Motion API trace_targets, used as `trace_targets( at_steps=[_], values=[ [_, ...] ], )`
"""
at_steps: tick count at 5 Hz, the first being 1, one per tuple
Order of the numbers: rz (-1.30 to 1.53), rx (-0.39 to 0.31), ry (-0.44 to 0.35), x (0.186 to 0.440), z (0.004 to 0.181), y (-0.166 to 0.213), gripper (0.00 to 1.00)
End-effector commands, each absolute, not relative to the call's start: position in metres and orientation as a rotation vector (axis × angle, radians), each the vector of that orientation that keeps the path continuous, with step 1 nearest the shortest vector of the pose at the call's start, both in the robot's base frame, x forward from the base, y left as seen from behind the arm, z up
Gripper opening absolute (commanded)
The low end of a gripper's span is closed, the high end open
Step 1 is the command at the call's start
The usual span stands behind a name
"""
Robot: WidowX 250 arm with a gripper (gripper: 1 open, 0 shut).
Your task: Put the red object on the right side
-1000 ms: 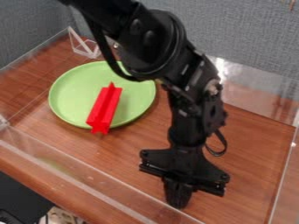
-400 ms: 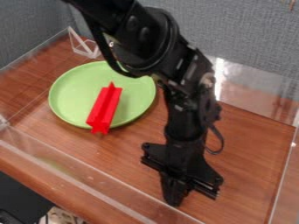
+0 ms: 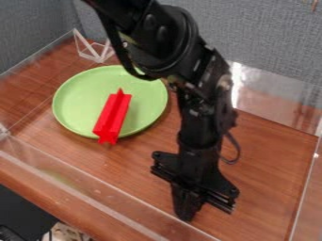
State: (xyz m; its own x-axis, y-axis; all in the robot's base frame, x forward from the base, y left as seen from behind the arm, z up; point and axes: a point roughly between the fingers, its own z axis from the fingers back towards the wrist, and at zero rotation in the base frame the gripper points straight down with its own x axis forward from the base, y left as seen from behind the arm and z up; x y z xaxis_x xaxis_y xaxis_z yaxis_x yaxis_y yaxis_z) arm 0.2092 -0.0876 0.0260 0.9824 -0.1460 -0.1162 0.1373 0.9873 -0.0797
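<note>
- Tool [image 3: 190, 209] points straight down at the tabletop [image 3: 75, 151], jaws closed, holding nothing.
- Red object [image 3: 112, 116] lies on the green plate [image 3: 78, 95], well apart from the tool.

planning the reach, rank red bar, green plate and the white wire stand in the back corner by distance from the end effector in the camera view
From the end effector:
1. red bar, up-left, lying on the plate
2. green plate, under the bar, extending further left
3. white wire stand, far back left corner
</note>
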Motion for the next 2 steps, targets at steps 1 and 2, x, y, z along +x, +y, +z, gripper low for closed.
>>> trace_targets(
  at_steps=[1, 2],
  values=[
    [-0.185, -0.090, 0.105, 0.2141, 0.0338, -0.1000, 0.00],
    [-0.229, -0.091, 0.119, 0.2112, 0.0288, -0.1098, 1.00]
  ],
)
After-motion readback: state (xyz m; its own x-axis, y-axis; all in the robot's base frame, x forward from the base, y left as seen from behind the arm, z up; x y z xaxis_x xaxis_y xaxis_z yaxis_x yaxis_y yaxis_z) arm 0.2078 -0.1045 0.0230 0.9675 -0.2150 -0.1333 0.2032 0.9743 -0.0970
